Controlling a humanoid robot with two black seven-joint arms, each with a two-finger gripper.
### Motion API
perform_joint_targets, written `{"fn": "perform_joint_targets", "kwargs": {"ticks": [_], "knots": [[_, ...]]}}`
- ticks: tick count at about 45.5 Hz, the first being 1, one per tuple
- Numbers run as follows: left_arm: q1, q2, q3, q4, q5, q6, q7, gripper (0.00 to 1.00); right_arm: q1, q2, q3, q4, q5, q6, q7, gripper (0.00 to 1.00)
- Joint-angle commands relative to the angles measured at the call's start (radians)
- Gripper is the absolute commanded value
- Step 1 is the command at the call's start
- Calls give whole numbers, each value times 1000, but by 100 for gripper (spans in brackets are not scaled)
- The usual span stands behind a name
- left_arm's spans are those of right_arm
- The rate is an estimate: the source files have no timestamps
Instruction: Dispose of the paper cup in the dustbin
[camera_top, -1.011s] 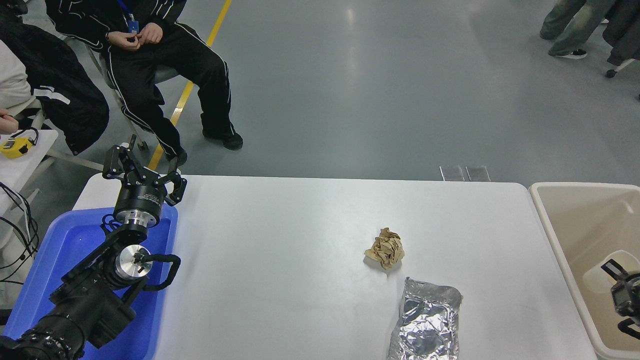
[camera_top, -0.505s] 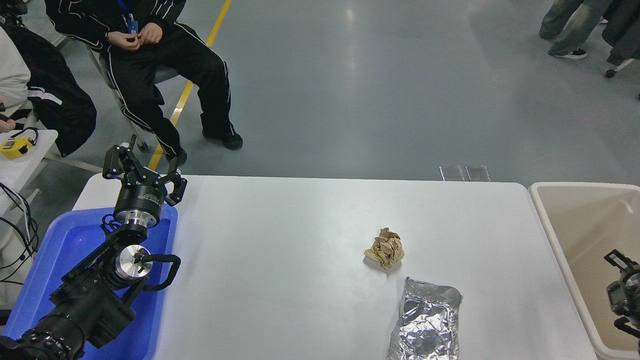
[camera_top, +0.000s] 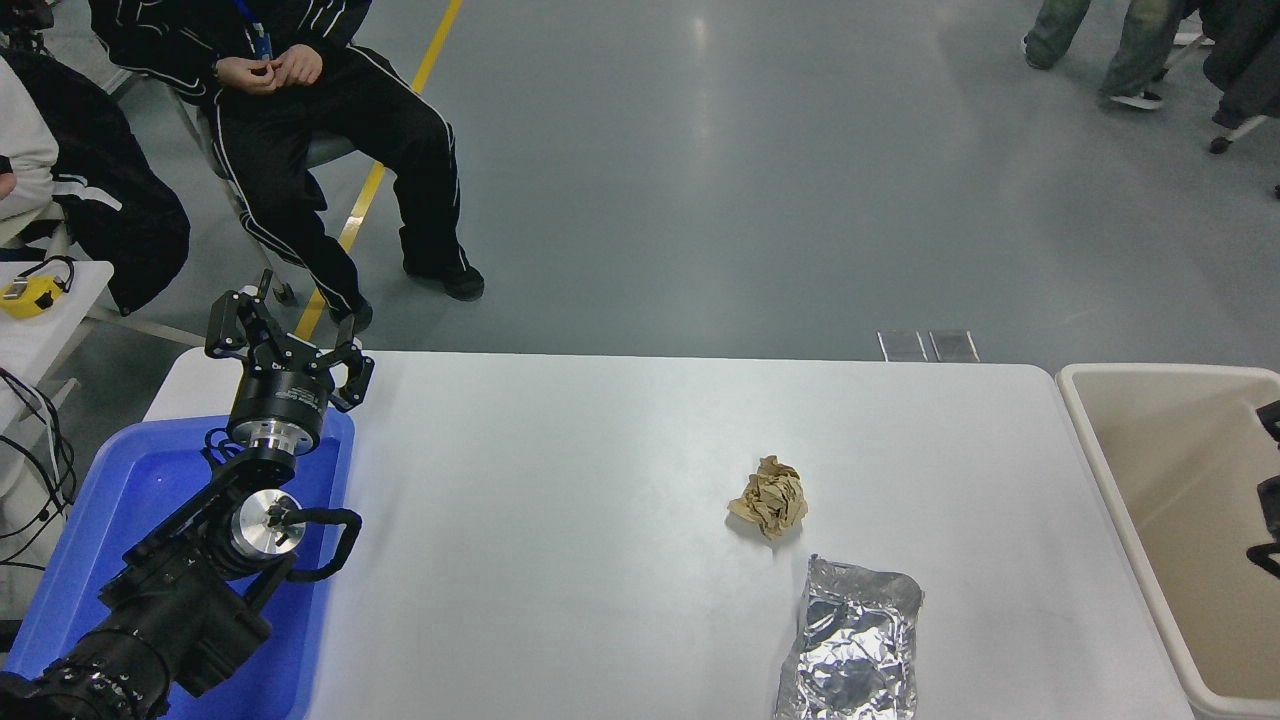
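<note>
**Beige dustbin at the bench end, no cup to be seen**

Beige plastic makes up the dustbin (camera_top: 1150, 480), which stands against the right end of the white bench (camera_top: 600, 450), its thick rounded rim level with the bench top. Over the bin's right side, at the picture's edge, only a few black parts of the right hand (camera_top: 1270, 490) show; whether its fingers are spread or closed cannot be told, nor whether it grips anything. The paper cup does not show anywhere on the bench or in the visible part of the bin.

Left of the bin, on the bench, lies a crumpled brown paper ball (camera_top: 769, 497), and just nearer the camera than the ball a flattened silver foil bag (camera_top: 855, 640). Far to the bin's left, the left hand (camera_top: 290, 345) is parked above a blue tray (camera_top: 90, 520), fingers spread and gripping nothing. Beyond the bench a person in black (camera_top: 310, 120) sits on a chair.
</note>
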Motion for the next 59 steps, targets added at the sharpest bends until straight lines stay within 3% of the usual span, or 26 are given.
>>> {"fn": "perform_joint_targets", "kwargs": {"ticks": [1, 11, 23, 42, 49, 59], "knots": [[-1, 0, 0, 0, 0, 0, 0, 100, 127, -97, 265, 143, 118, -1, 2, 99], [1, 0, 0, 0, 0, 0, 0, 100, 159, -197, 468, 387, 118, -4, 3, 99], [1, 0, 0, 0, 0, 0, 0, 100, 101, -263, 625, 688, 101, 6, 5, 99], [1, 0, 0, 0, 0, 0, 0, 100, 49, -257, 910, 866, 101, 60, 6, 99], [-1, 0, 0, 0, 0, 0, 0, 100, -52, -251, 1036, 984, 92, 108, 54, 99], [-1, 0, 0, 0, 0, 0, 0, 100, -183, -176, 1057, 1004, 17, 101, 94, 99]]}}
